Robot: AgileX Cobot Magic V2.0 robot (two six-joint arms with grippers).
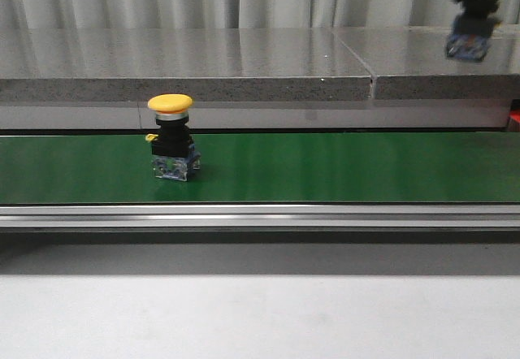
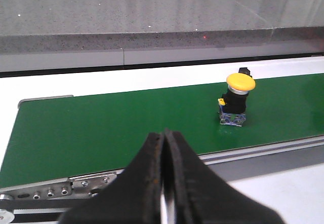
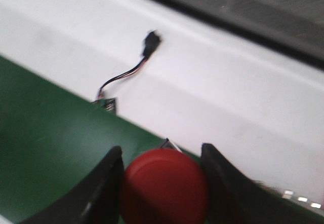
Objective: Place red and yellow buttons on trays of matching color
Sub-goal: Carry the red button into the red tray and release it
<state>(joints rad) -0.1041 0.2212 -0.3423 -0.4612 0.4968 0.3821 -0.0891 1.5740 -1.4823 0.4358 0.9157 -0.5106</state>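
Yellow button stands upright on the green conveyor belt, toward the left part of the belt as seen from the front, its yellow cap on top of a black body with a clear contact block at the base. Nothing touches it. The red button is held off the belt: in the right wrist view its round red cap sits between the two dark fingers of the right end effector, which presses against the cap on both sides. From the front, that end effector hangs high at the upper right, above the grey stone ledge, with the clear base of the held part showing below it. The right wrist view is blurred; a thin wire with a dark connector lies on the white surface beyond the belt's edge.

The left end effector appears only in its own wrist view, with its two dark fingers pressed together and only a sliver of gap, holding nothing. It hangs well above the tabletop, well apart from the yellow button. White tabletop fills the foreground in front of the conveyor.
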